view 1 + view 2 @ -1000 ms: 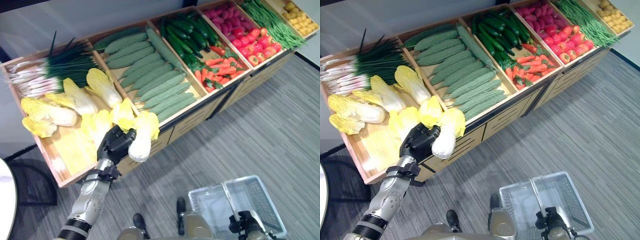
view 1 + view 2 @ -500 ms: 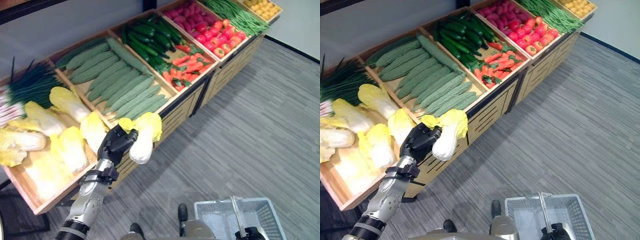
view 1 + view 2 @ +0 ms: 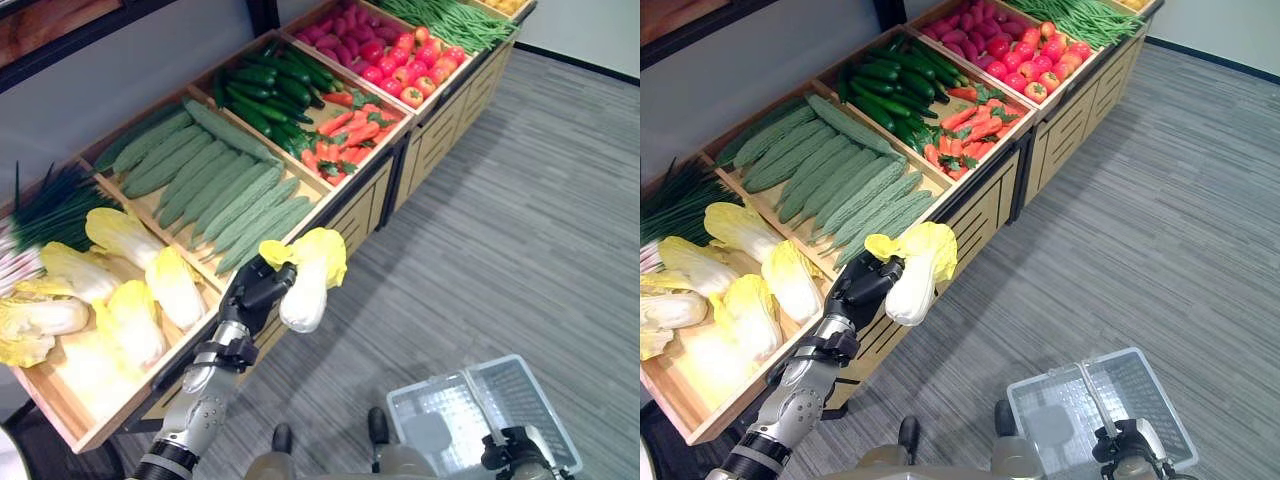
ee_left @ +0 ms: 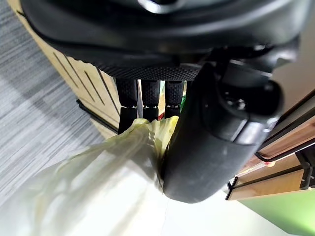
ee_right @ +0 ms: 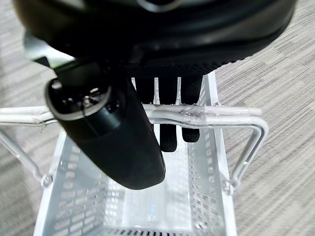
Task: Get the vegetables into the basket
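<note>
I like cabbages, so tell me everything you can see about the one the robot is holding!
The cabbage is long, with a smooth white stalk end pointing down and crinkly yellow leaves on top. It looks whole. The left hand has its dark fingers and thumb curled round it, holding it in the air just off the front edge of the wooden stand, over the grey floor. Nothing else touches it.

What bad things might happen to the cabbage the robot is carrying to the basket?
The left hand grips the cabbage only near its leafy top, with the white stalk hanging free over the floor, so it might slip out. The basket sits low, off to the robot's right, held by the right hand at its handle, so a drop released too early could miss it.
</note>
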Tool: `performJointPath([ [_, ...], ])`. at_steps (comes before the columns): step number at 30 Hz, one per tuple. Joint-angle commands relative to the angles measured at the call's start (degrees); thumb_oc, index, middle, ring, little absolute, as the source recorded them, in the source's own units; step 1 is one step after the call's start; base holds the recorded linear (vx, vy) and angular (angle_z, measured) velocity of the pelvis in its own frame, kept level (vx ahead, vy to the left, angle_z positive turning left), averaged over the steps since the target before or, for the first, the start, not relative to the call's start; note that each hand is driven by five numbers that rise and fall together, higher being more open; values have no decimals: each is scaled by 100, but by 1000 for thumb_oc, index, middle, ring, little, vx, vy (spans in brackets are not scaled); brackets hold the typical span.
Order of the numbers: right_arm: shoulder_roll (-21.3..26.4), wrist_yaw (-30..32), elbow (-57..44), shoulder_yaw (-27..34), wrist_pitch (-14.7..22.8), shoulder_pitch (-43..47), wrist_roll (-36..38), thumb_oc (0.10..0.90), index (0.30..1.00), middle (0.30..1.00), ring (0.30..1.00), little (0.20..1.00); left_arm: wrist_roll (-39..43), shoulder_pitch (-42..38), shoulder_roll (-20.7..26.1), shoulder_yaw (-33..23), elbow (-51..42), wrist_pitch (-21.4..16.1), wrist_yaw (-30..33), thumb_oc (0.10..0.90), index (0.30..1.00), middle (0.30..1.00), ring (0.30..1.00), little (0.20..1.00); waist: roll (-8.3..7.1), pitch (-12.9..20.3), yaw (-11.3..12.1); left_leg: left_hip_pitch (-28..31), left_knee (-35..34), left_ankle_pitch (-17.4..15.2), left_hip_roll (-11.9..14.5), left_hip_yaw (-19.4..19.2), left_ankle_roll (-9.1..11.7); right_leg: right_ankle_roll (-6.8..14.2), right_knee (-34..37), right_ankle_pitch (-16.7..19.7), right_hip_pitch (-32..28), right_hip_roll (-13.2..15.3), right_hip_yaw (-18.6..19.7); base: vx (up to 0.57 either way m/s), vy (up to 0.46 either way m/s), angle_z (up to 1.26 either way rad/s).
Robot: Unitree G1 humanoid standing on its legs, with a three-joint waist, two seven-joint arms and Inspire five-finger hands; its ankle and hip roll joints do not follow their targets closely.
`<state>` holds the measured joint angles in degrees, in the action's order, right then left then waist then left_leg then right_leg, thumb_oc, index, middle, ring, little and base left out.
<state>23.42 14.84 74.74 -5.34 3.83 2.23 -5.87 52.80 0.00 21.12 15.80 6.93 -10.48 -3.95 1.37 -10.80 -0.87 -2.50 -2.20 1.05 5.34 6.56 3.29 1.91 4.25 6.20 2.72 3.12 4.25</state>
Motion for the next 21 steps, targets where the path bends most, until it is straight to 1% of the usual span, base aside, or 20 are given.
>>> performJointPath([
  [1, 240, 182, 67, -142, 77, -113, 93, 400, 300, 300, 300, 300, -30, -356, 90, -360, -851, -574, -140, 400, 300, 300, 300, 300, -198, 45, 69, -124, 176, 359, -44, -202, 187, 350, -472, -367, -95, 11, -341, 89, 227, -84],
  [2, 204, 159, 48, -126, 84, -122, 119, 400, 300, 300, 300, 300, -27, -319, 121, -385, -856, -573, -159, 400, 300, 300, 300, 300, -210, 56, 55, -48, 215, 262, -91, -319, 142, 396, -478, -380, -135, 80, -278, 100, 338, -66],
  [4, 140, 99, 25, -144, 89, -105, 121, 400, 300, 300, 300, 300, -48, -251, 243, -398, -873, -570, -191, 400, 300, 300, 300, 300, -277, 83, 62, 106, 220, 94, -189, -597, 23, 515, -541, -314, -86, 169, -18, 55, 363, -50],
  [5, 75, 74, 19, -159, 92, -113, 117, 400, 300, 300, 300, 300, -40, -237, 331, -392, -912, -575, -214, 400, 300, 300, 300, 300, -341, 93, 62, 174, 232, 9, -232, -774, -43, 611, -579, -247, -13, 226, 109, 4, 303, -97],
  [6, 55, 69, 9, -147, 86, -125, 111, 400, 300, 300, 300, 300, -35, -229, 351, -380, -890, -576, -230, 400, 300, 300, 300, 300, -367, 101, 57, 194, 242, -46, -276, -857, -87, 677, -575, -201, 24, 276, 180, -34, 393, -88],
  [7, 6, 49, -46, -123, 93, -118, 133, 400, 300, 300, 300, 300, -45, -216, 409, -384, -878, -575, -236, 400, 300, 300, 300, 300, -418, 89, 11, 233, 271, -141, -364, -1018, -158, 808, -557, -50, 122, 379, 304, -65, 313, -60],
  [9, -29, 61, -120, -125, 96, -60, 146, 400, 300, 300, 300, 300, -74, -219, 456, -387, -845, -598, -255, 400, 300, 300, 300, 300, -469, 60, 6, 221, 319, -209, -421, -1236, -203, 965, -515, 231, 308, 447, 431, -136, 256, -68],
  [10, -86, 60, -220, -167, 110, -27, 173, 400, 300, 300, 300, 300, -70, -257, 536, -394, -799, -605, -249, 400, 300, 300, 300, 300, -498, 25, 15, 200, 339, -218, -427, -1412, -244, 1032, -549, 342, 431, 480, 432, -176, 196, -94],
  [12, -131, 62, -237, -181, 106, -8, 171, 400, 300, 300, 300, 300, -84, -280, 597, -403, -760, -592, -241, 400, 300, 300, 300, 300, -468, -15, 102, 185, 296, -189, -369, -1548, -280, 955, -801, 221, 475, 574, -45, -204, 154, -103],
  [13, -161, 65, -188, -163, 83, -64, 150, 400, 300, 300, 300, 300, -154, -285, 610, -372, -732, -544, -237, 400, 300, 300, 300, 300, -414, 22, 178, 158, 144, -56, -314, -1725, -273, 832, -1111, 69, 323, 766, -866, -201, 140, -72],
  [15, -181, 65, -124, -134, 62, -140, 143, 400, 300, 300, 300, 300, -156, -264, 635, -372, -735, -512, -262, 400, 300, 300, 300, 300, -453, 109, 203, 206, 20, 7, -327, -1831, -272, 827, -1089, 31, 209, 772, -1026, -102, 69, -46],
  [17, -182, 66, 13, -51, 30, -207, 189, 400, 300, 300, 300, 300, -126, -225, 640, -381, -774, -478, -290, 400, 300, 300, 300, 300, -518, 235, 260, 272, -65, 9, -354, -1974, -261, 860, -872, 79, 72, 849, -1219, 2, -55, -60],
  [19, -192, 69, 2, -53, 34, -265, 171, 400, 300, 300, 300, 300, -87, -186, 591, -403, -764, -470, -277, 400, 300, 300, 300, 300, -528, 274, 230, 334, -63, 39, -312, -2069, -202, 848, -602, 66, 32, 778, -1217, 19, -153, -47],
  [20, -187, 69, -32, -72, 39, -279, 177, 400, 300, 300, 300, 300, -65, -182, 565, -388, -749, -452, -285, 400, 300, 300, 300, 300, -532, 287, 211, 364, -63, 61, -260, -2121, -160, 823, -434, 37, -21, 728, -1227, 33, -257, -38],
  [21, -158, 70, -80, -106, 51, -295, 178, 400, 300, 300, 300, 300, -47, -184, 515, -355, -715, -434, -271, 400, 300, 300, 300, 300, -505, 279, 180, 411, -74, 106, -184, -2139, -96, 772, -317, 2, -89, 629, -1188, 37, -290, -30],
])
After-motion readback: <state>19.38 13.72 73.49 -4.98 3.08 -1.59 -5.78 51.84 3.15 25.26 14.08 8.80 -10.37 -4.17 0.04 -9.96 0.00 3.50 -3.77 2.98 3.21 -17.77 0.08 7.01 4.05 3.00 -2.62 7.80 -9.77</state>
